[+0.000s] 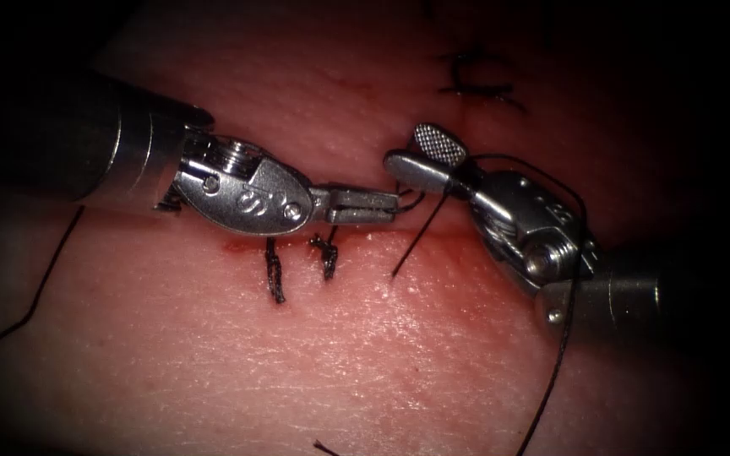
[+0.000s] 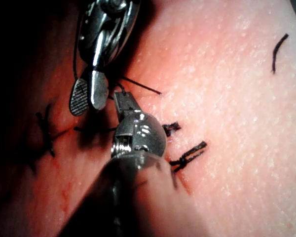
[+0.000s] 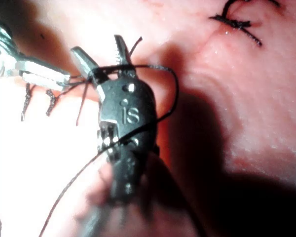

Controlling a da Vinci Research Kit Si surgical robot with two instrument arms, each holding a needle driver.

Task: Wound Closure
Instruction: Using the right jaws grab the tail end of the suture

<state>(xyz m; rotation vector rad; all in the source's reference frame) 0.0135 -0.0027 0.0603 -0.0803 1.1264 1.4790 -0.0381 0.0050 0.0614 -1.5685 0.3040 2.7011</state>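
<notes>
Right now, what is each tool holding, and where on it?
The left tool is shut on the thread near its short free end. The right tool is open, gripping nothing, with thread looped around it.

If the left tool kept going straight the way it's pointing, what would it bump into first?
Probably the right tool. The left tool, jaws shut on thread, points straight at its open jaws, just ahead. Depth is hard to judge, so it might slip just under them.

Left pincer grips thread; right pincer, parted, has thread looped round it.
</notes>
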